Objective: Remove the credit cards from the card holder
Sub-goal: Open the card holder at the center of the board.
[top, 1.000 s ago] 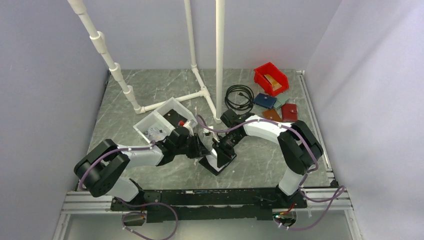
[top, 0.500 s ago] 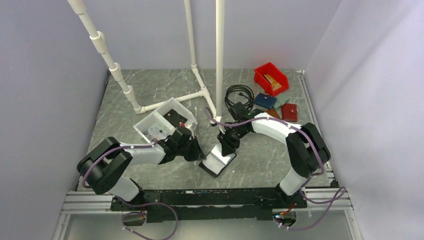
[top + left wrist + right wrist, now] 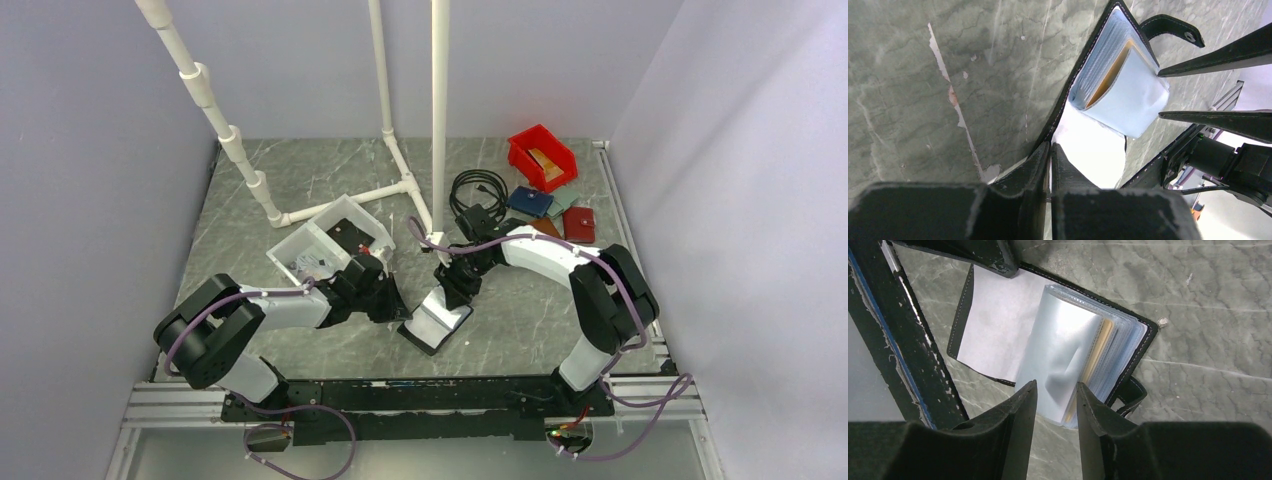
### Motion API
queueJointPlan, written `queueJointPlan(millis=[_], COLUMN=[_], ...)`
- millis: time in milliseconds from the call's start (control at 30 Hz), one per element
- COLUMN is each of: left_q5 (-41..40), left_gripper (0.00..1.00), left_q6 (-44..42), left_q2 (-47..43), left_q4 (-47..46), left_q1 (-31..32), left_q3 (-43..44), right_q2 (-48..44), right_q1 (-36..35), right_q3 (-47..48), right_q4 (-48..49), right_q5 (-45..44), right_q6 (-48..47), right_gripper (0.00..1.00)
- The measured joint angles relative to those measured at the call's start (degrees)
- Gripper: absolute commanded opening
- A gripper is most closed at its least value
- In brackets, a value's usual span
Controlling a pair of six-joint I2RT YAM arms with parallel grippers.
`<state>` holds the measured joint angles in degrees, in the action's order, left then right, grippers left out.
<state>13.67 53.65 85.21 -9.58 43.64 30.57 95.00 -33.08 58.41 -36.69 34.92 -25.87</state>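
The black card holder lies open on the table, its pale inner panel showing and a stack of clear sleeves standing up from it. A gold-tan credit card is tucked edge-on between the sleeves; a greyish card I cannot make out. My left gripper is shut on the near edge of the holder's black cover. My right gripper is open, its fingertips at the loose edge of the sleeve stack, with table showing between them.
A white bin stands just behind the left arm. White pipe frame rises at the back. A coiled black cable, a red bin and several small wallets lie at the back right.
The right gripper has pulled back off the holder toward the far side, uncovering its pale open inside. The left gripper has closed on the holder's edge. Little has moved in the last half second.
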Motion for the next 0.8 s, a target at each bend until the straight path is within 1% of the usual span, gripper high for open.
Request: queueJointPlan(millis=[167, 433, 467, 633, 800], left_q5=[0.0, 0.0, 0.0, 0.1, 0.0], left_gripper=[0.13, 0.15, 0.16, 0.28, 0.38], left_q6=[0.0, 0.0, 0.0, 0.1, 0.5], left_q2=[0.0, 0.0, 0.0, -0.1, -2.1], left_q4=[0.0, 0.0, 0.0, -0.2, -0.4], left_q1=[0.0, 0.0, 0.0, 0.0, 0.0], left_q3=[0.0, 0.0, 0.0, 0.0, -0.1], right_q2=[0.7, 1.0, 1.0, 1.9, 3.5], right_q1=[0.0, -0.1, -0.1, -0.4, -1.3], right_q3=[0.0, 0.0, 0.0, 0.0, 0.0], right_q4=[-0.1, -0.7, -0.8, -0.9, -1.7], right_q5=[0.6, 4.7, 5.1, 7.8, 10.3], right_q6=[0.0, -0.3, -0.3, -0.5, -0.7], right_gripper=[0.36, 0.34, 0.34, 0.34, 0.34])
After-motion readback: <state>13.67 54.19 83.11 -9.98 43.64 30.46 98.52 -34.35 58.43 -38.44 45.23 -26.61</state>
